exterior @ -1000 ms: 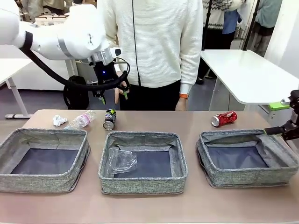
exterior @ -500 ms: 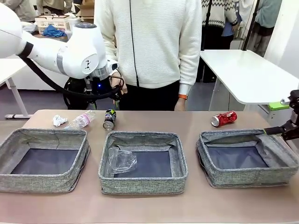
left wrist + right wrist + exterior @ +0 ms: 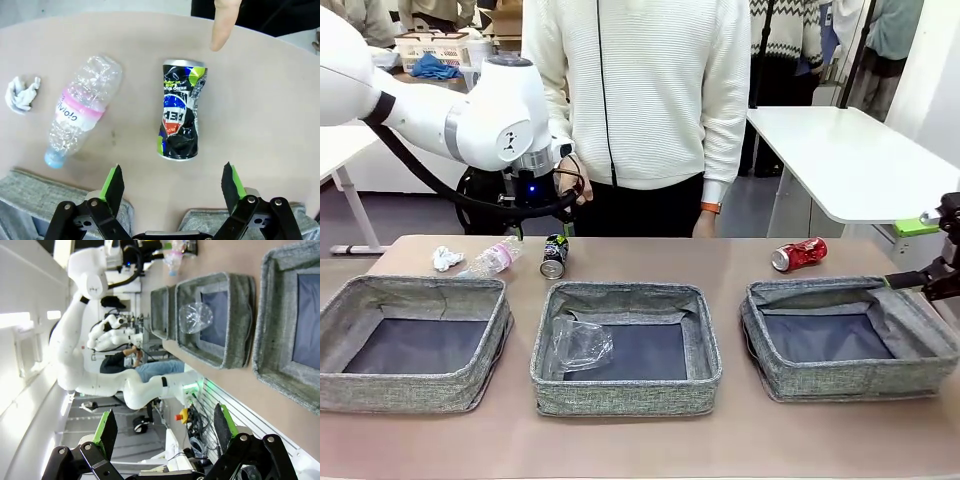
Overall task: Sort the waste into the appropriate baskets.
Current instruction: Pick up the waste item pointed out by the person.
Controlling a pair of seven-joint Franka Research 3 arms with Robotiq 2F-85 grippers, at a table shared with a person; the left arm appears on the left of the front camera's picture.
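- Looking across the brown table [image 3: 720, 255], we see that the white left arm has turned and dipped a little in the last second. Its wrist now points down near the far edge.
- The left gripper [image 3: 171, 175] is open wide and holds nothing. It hangs over the dented black drink can [image 3: 180, 112], which lies on its side near the far edge, left of the middle.
- A person's finger [image 3: 223, 25] points at that can from close by.
- The clear plastic bottle with the pink label and blue cap [image 3: 80, 112] lies just beside the can. The small white paper wad [image 3: 21, 93] lies past it, near the far left corner. None of them has moved.
- The red drink can [image 3: 800, 254] lies near the far edge on the right, behind the right grey fabric basket [image 3: 840, 290].
- A squashed piece of clear plastic is already in the middle grey fabric basket [image 3: 620, 292]. The left grey fabric basket [image 3: 420, 285] and the right one hold nothing yet.
- The right gripper [image 3: 164, 415] is open wide too and holds nothing. It has stayed off the right edge of the table.
- We think the black can comes next, because the fingers stand on each side of it. The arm must go lower and squeeze. Four bits of waste still wait on the table.
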